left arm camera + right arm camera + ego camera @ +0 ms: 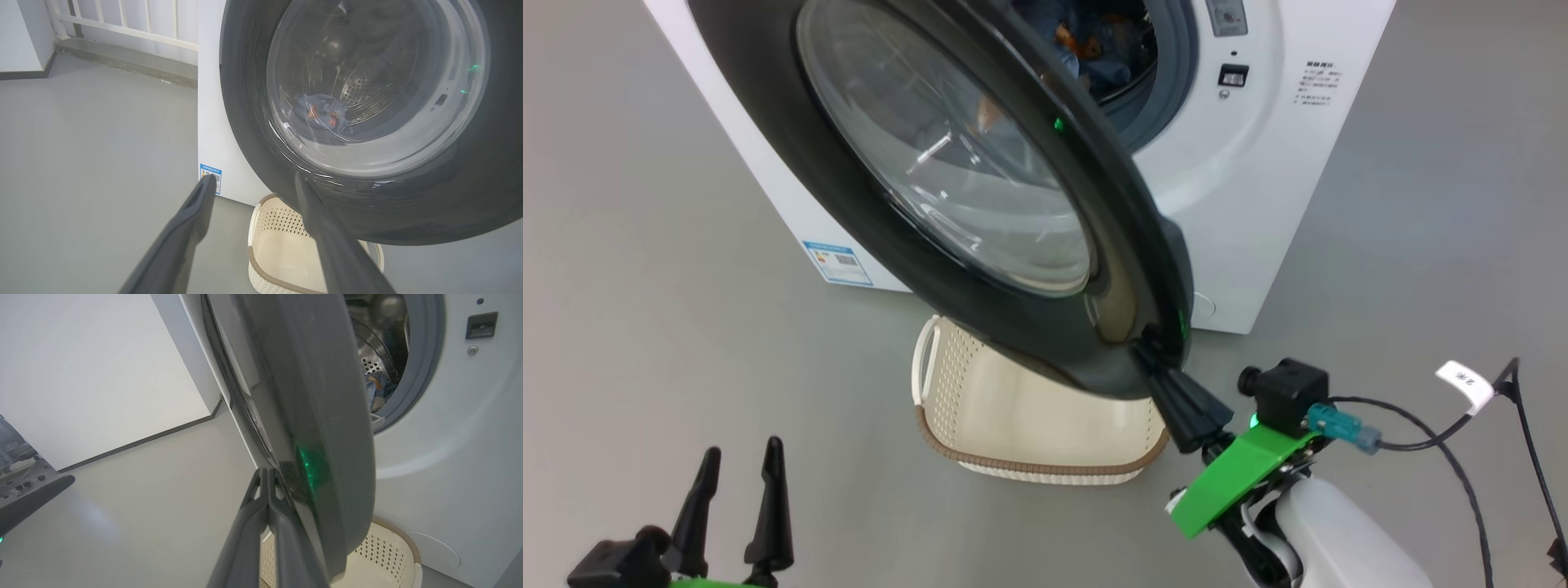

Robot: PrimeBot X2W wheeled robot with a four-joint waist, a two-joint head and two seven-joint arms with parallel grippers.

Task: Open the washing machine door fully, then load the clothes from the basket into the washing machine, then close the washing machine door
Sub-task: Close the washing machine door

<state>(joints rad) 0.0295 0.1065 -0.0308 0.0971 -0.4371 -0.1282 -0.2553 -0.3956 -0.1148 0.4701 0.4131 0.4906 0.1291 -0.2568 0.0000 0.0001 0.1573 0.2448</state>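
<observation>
From the head view, the washing machine door (980,245) stands partway out from the washing machine (1258,204), its black rim hanging over the basket (1013,425) on the floor (645,286). The basket looks empty where visible, while the clothes (1094,49) lie inside the drum, so this reads as the closing step. The right end effector (1152,359) has its fingers pinched together on nothing, tips set against the door's lower rim, likely used as a blunt pusher rather than for grasping. The left end effector (739,490) waits low and apart, spread wide and empty, probably kept clear of the door's swing. In the left wrist view, that spread left end effector (255,177) points at the door (245,102); the clothes (320,114) show through the glass, with the basket (278,245) below and a blue label (210,177) on the machine's side. The right wrist view looks along the closed right end effector (267,473) touching the door's (327,416) edge; beyond it are the grey gasket (425,375), a bit of the clothes (374,390) and the basket (380,555).
</observation>
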